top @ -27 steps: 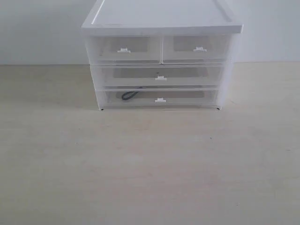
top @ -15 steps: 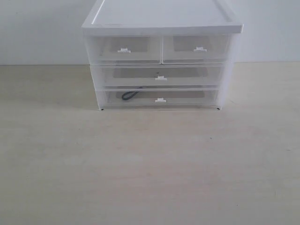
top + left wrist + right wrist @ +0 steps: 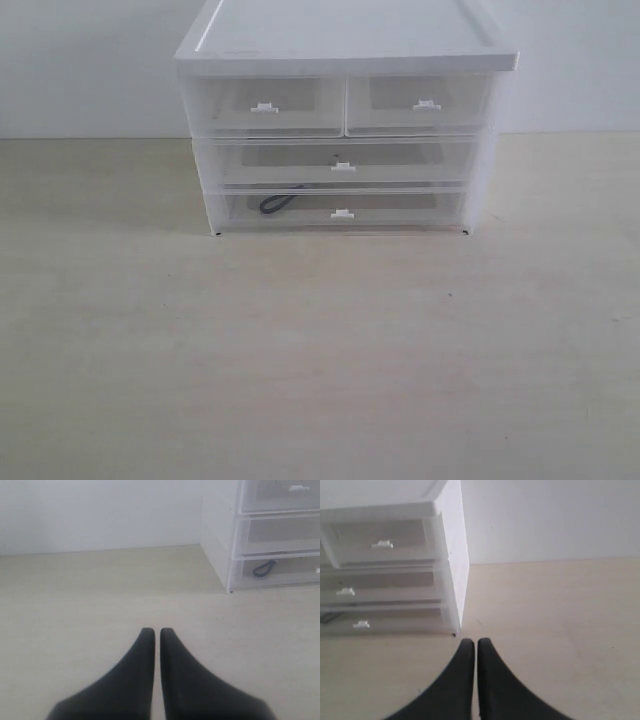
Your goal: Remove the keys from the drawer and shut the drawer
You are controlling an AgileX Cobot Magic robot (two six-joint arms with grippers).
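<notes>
Holding keys (image 3: 279,203) at left end, btm drawer (image 3: 400,209) fully shut.

White drawer (image 3: 400,210), beige table (image 3: 320,350)

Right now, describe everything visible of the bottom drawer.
The bottom drawer is full-width, translucent white plastic, and forms the lowest tier of the drawer unit. It looks shut. A small white tab handle sits at the middle of its front. Through the front, a dark strap loop shows inside, left of the handle.

Translucent white plastic drawer (image 3: 400,208), matt pale wood-look table (image 3: 320,350)
</notes>
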